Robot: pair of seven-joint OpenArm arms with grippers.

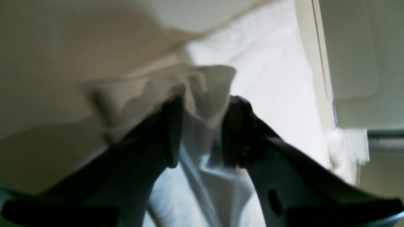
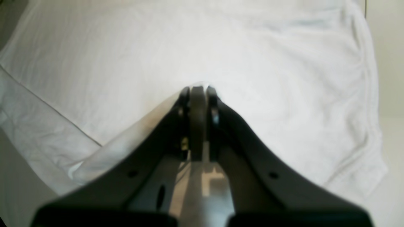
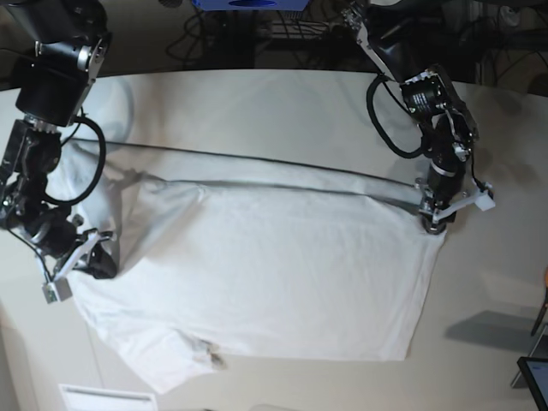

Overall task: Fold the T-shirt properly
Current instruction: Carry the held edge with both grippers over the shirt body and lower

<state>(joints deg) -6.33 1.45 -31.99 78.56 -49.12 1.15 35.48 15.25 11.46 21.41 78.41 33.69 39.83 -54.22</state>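
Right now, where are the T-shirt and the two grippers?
T-shirt (image 3: 257, 274), base view, middle of the flat cloth.
Left gripper (image 1: 202, 126), left wrist view, between its fingertips.
Right gripper (image 2: 198, 94), right wrist view, between its fingertips.

A robotics lab or test room. Two black robot arms are mounted over a wide, pale bench (image 3: 282, 103). Behind its far edge hang tangled dark cables (image 3: 257, 34) beneath a blue unit (image 3: 248, 4), with more equipment in shadow.
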